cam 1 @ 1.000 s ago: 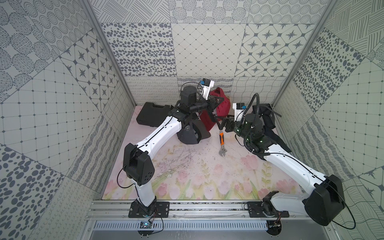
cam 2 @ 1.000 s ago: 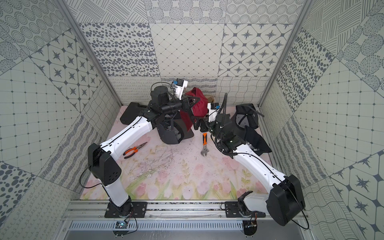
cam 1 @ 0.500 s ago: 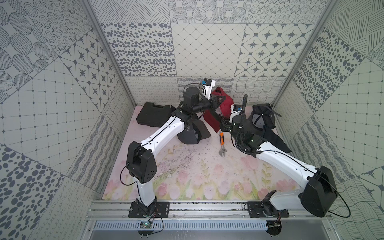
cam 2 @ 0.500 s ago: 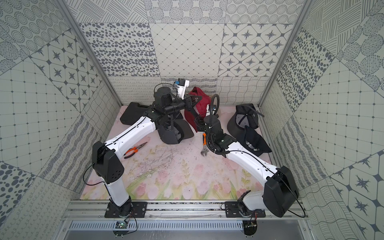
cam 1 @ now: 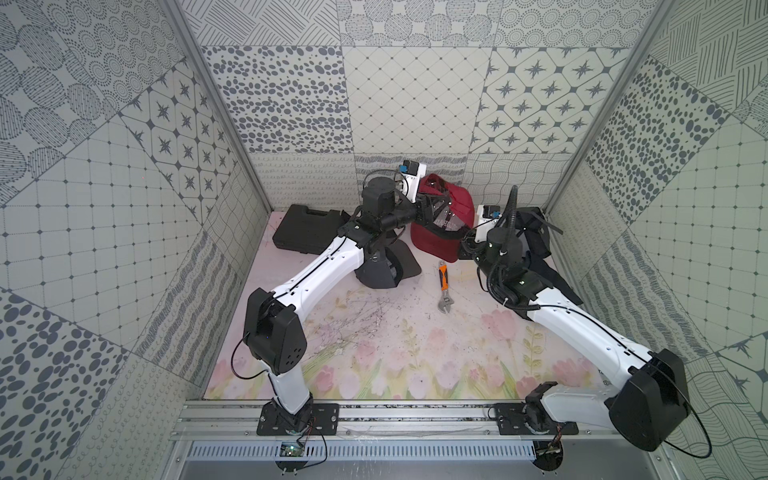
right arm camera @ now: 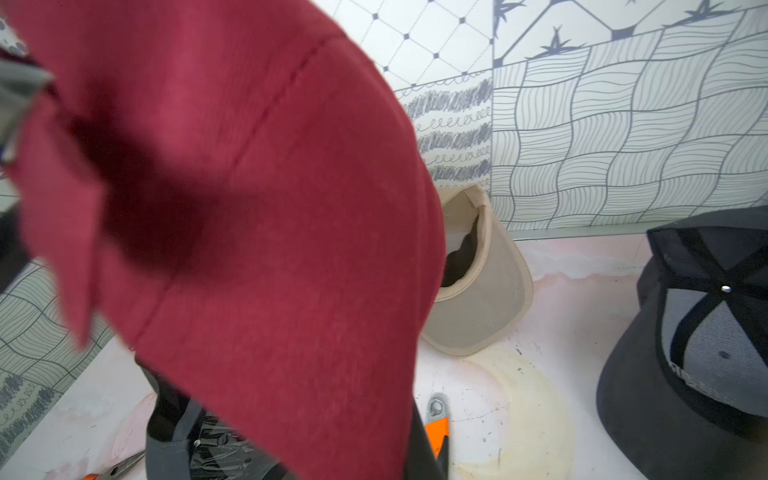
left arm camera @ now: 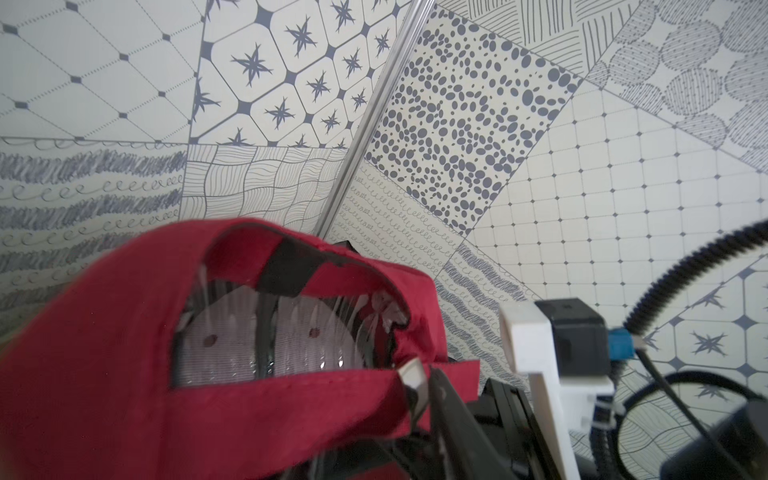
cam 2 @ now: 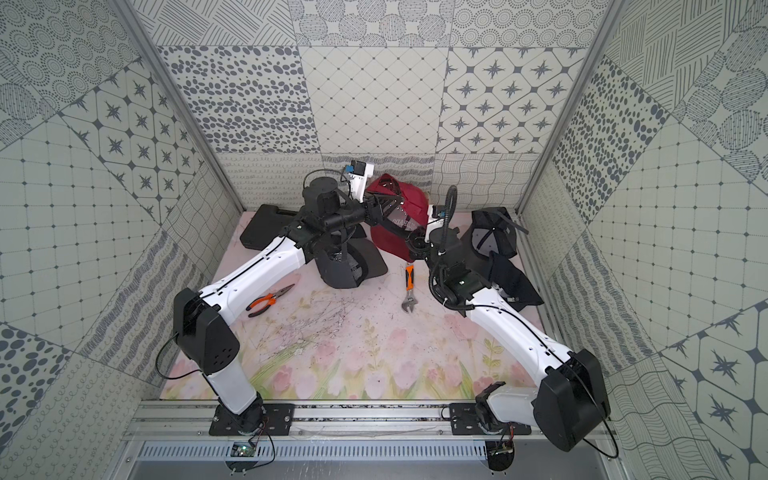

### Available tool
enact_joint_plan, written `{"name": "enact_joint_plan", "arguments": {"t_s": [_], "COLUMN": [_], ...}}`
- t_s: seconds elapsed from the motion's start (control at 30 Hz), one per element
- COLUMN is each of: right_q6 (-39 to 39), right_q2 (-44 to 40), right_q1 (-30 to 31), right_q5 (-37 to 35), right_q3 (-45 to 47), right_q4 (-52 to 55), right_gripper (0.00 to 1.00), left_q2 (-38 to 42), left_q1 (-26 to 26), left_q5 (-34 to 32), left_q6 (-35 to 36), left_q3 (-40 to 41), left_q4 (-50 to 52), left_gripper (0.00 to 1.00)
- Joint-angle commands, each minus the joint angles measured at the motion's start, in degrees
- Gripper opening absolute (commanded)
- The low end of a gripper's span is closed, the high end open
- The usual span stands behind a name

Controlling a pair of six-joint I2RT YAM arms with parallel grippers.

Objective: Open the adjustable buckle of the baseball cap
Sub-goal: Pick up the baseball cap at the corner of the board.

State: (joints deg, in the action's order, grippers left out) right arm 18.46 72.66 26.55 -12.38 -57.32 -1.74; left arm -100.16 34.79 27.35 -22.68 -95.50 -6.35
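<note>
In the upper middle of both top views, cap (cam 1: 442, 232): was held up off the mat (cam 1: 395, 353), tilted, with its rear opening turned toward the left arm.
Left gripper (cam 1: 430, 208): was set at the rear opening, just beside the strap (left arm camera: 291, 395). Its jaws were spread, not pinching.
Right gripper (cam 1: 463, 249): was pressed together at the cap's lower right edge, and the red cloth appeared to be pinched there.
Buckle (left arm camera: 413, 372): was seen in the left wrist view as a small metal piece at the strap's end, touching or nearly touching a black finger. The strap was threaded through it, so it was judged not yet opened.
Step in hand: the cap was judged to be steadied by the right arm while the buckle was being addressed by the left.
Next move: a firm hold on the buckle or the strap's free end would be called for, then a pull along the strap against the right arm's grip.
Cap as container: a clear plastic insert (left arm camera: 257, 336) was seen inside through the rear opening.
Case (cam 1: 305, 228): lay closed at the upper left of the mat, so its contents were hidden.
Loose on the mat: a wrench (cam 1: 444, 286) lay below the cap and pliers (cam 2: 270, 297) lay at the left, neither inside anything.
</note>
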Motion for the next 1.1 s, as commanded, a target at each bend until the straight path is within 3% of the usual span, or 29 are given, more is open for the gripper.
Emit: {"name": "enact_joint_plan", "arguments": {"t_s": [0.0,0.17,0.3,0.47,0.57,0.67,0.87,1.07], "right_q6": [1.21,-5.76,-10.02,-14.39,-19.76,-26.68,-38.16,-49.38], "right_q2": [-2.16,-2.53,-2.06,-0.15,1.70,4.64,9.29,12.93], "right_q1": [-5.14,-10.26,-15.25,-18.06,-19.11,-19.34,-19.34,-19.16], "right_q5": [10.08,17.65,28.05,38.34,51.28,61.61,64.93,64.87], "right_q3": [1.99,3.77,4.27,3.24,1.89,-2.41,-9.19,-14.00], "right_q4": [-0.69,-1.65,-0.79,-0.42,0.41,8.23,20.24,26.45], "right_gripper": [0.00,0.00,0.00,0.00,0.00,0.00,0.00,0.00], "left_q2": [1.46,2.66,3.80,2.94,1.35,-1.40,-7.16,-10.18], "left_q1": [-2.30,-5.87,-7.53,-8.49,-8.55,-8.51,-8.51,-8.00], "left_q5": [3.43,9.43,13.39,13.70,17.44,19.46,33.00,34.15], "left_q6": [4.95,6.39,12.64,22.01,30.07,35.75,45.19,44.26], "left_q3": [-2.10,-2.13,-3.13,-6.63,-9.47,-15.65,-25.55,-25.10], "left_q4": [8.91,14.40,19.44,26.20,29.87,37.66,52.22,53.50], "left_gripper": [0.59,0.64,0.65,0.66,0.67,0.67,0.76,0.75]}}
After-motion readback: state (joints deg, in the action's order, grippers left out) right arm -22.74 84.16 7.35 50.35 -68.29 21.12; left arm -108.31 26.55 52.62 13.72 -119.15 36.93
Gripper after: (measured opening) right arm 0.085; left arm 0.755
